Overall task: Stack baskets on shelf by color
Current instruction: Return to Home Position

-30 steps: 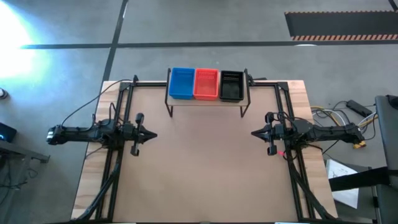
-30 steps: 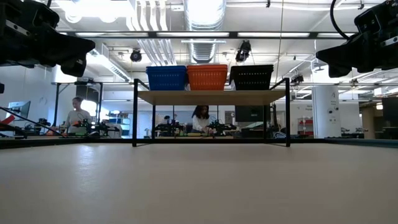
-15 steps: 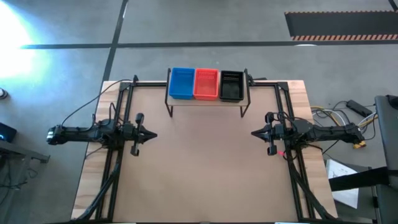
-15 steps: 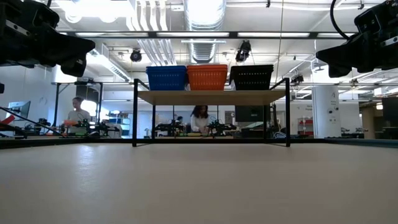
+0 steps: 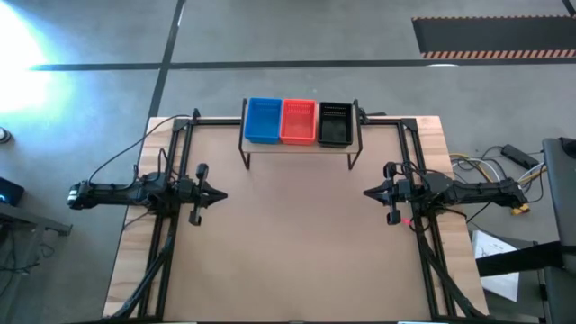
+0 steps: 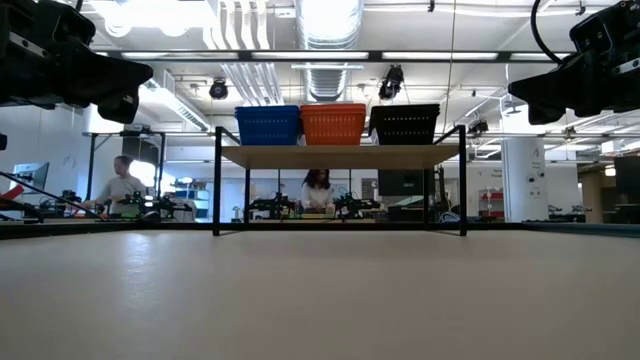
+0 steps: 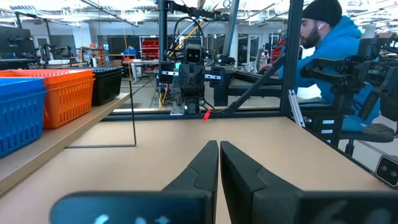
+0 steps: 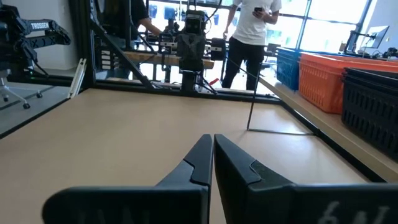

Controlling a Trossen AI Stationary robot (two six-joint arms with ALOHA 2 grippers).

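Observation:
Blue baskets (image 5: 264,120), orange baskets (image 5: 299,121) and black baskets (image 5: 335,124) stand side by side on the low wooden shelf (image 5: 301,147) at the table's far edge; the low view shows the blue (image 6: 268,125), orange (image 6: 333,124) and black (image 6: 404,124) ones resting by their bottoms on the shelf top (image 6: 340,156). How many are nested in each cannot be seen. My left gripper (image 5: 222,194) hovers shut at the table's left side, pointing right. My right gripper (image 5: 366,192) hovers shut at the right side, pointing left. Both fingertip pairs meet in the wrist views (image 7: 219,146) (image 8: 212,138).
The tabletop (image 5: 288,243) between the two grippers is bare wood. Black frame rails (image 5: 175,171) run along the left and right edges. People stand and sit in the room beyond the table (image 7: 329,50) (image 8: 252,37).

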